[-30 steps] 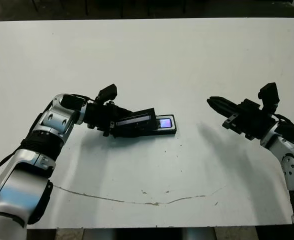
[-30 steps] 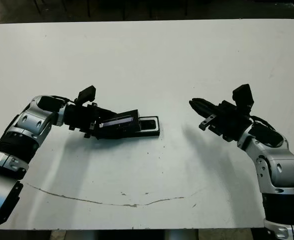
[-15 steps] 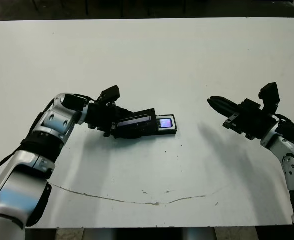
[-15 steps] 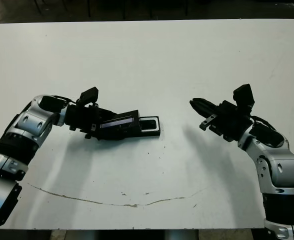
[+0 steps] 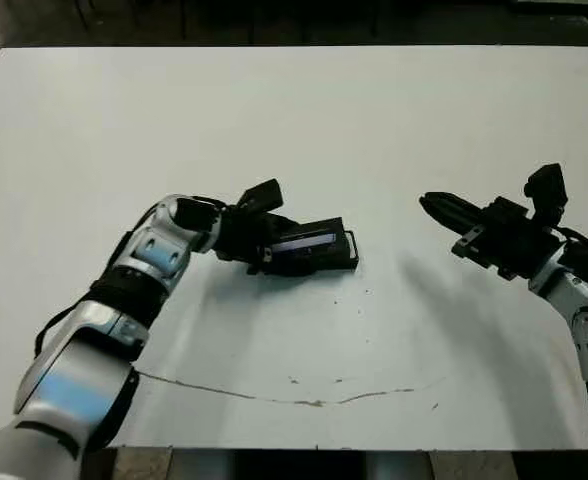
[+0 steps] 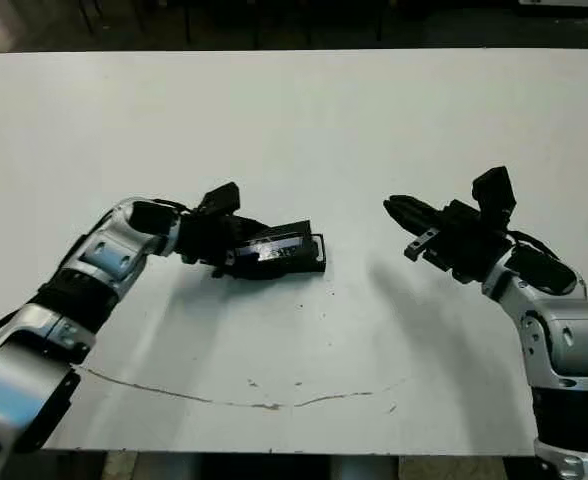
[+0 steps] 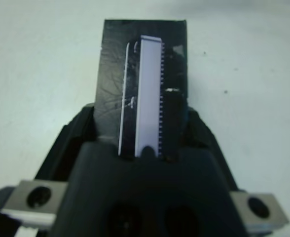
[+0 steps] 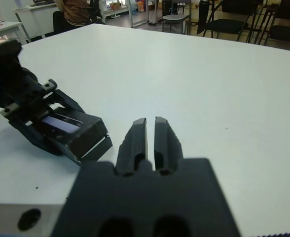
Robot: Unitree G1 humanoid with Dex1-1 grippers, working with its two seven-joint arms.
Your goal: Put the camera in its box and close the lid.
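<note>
Head views: left gripper (image 5: 309, 245) clamping the lid (image 5: 312, 241), lowering it over the box (image 5: 346, 256) near table (image 5: 294, 110) centre.
Left wrist: lid (image 7: 141, 94) pinched edgewise; camera unseen, presumably boxed.
Right wrist: right gripper (image 8: 150, 140) idling at six o'clock, fingers together.
Next: levelling, pressing lid flush.

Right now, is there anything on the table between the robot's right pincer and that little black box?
Nothing: in the left eye view only bare white table lies between the right pincer and the box, which the left pincer is working at.
</note>
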